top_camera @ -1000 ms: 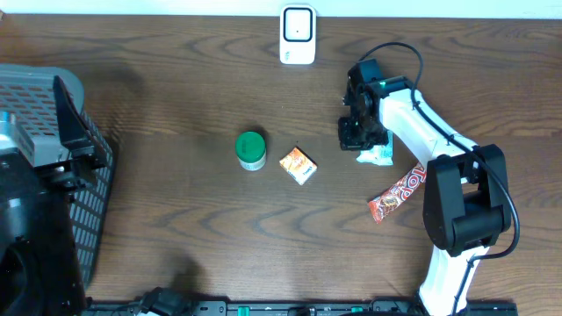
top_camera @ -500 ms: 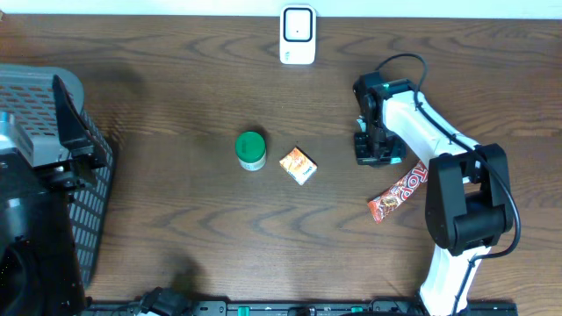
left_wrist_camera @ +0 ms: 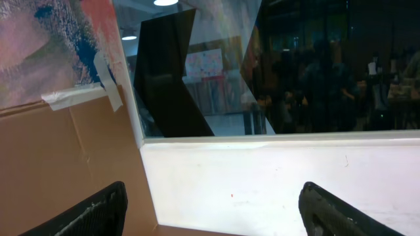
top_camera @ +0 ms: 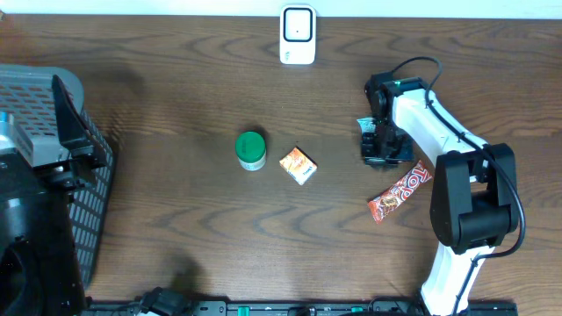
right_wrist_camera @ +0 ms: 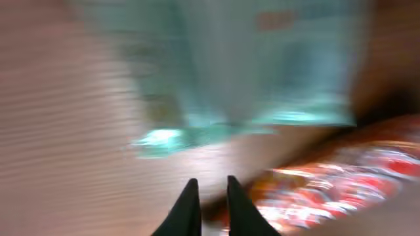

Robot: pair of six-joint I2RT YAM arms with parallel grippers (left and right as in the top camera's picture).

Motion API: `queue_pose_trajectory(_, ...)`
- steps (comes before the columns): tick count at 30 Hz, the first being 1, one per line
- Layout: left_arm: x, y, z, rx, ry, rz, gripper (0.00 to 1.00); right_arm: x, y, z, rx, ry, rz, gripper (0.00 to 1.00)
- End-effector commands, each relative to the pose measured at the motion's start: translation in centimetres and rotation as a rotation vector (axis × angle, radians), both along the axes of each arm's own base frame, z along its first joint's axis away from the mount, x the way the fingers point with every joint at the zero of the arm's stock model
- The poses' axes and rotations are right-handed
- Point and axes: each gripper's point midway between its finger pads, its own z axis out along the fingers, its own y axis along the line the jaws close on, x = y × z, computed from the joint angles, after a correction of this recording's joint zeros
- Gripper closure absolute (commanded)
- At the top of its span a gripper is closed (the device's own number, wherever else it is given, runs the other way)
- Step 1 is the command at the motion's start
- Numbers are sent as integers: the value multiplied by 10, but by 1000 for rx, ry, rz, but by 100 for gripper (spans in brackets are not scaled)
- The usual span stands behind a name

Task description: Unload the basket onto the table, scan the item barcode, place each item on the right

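Note:
A light-teal packet [right_wrist_camera: 243, 65] lies on the table ahead of my right gripper [right_wrist_camera: 209, 180], blurred by motion. From overhead only a corner of the packet [top_camera: 363, 124] shows beside the right gripper [top_camera: 384, 146]. The black fingers stand almost together, with a narrow empty gap between them. A red candy bar [top_camera: 400, 192] lies just below and to the right, also the red candy bar [right_wrist_camera: 328, 190] in the wrist view. The white scanner [top_camera: 298, 35] stands at the back edge. My left gripper [left_wrist_camera: 213, 196] is open and empty, aimed at a wall.
A green-lidded jar [top_camera: 251, 150] and a small orange box [top_camera: 299, 164] sit mid-table. A light grey plastic basket [top_camera: 92, 206] stands at the left edge by the left arm. Cardboard [left_wrist_camera: 65, 151] and a white ledge [left_wrist_camera: 275, 177] fill the left wrist view.
The right gripper has moved right and a little toward the front. The teal packet, seen below it a second ago, is now mostly covered. The left arm has not moved.

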Motion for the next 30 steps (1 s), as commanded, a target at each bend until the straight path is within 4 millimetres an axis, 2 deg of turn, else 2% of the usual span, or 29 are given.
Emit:
queue_pose_trajectory(1,-4,3,3,-3,-13,9,16,9,46,6,218,-61,50,81)
queue_pose_trajectory(4,-4,3,3,-3,-13,9,16,19,61,-10,236,-133,76,78)
queue_pose_trajectory(7,-4,3,3,-3,-13,9,16,20,61,-27,227,-155,52,82)
queue_pose_trajectory(9,-4,3,3,-3,-13,9,16,17,45,-39,156,-152,27,87)
queue_pose_trajectory(12,-4,3,3,-3,-13,9,16,5,21,-44,56,-110,14,99)
queue_pose_trajectory(14,-4,3,3,-3,-13,10,16,-1,-3,-43,-49,-83,9,99)
queue_pose_trajectory(17,-4,3,3,-3,-13,9,16,-3,-38,-34,-186,-65,-32,99)
queue_pose_trajectory(19,-4,3,3,-2,-12,9,16,3,-49,-26,-204,-75,-56,99)
queue_pose_trajectory(25,-1,2,-1,2,-3,9,16,40,-70,9,-190,-188,-138,99)
queue_pose_trajectory(28,0,1,-2,2,-2,9,16,46,-71,30,-150,-199,-166,99)
queue_pose_trajectory(29,0,1,-2,2,-2,9,16,44,-68,38,-123,-186,-172,94)
queue_pose_trajectory(30,0,1,-2,2,-2,9,16,40,-63,46,-88,-172,-177,80)
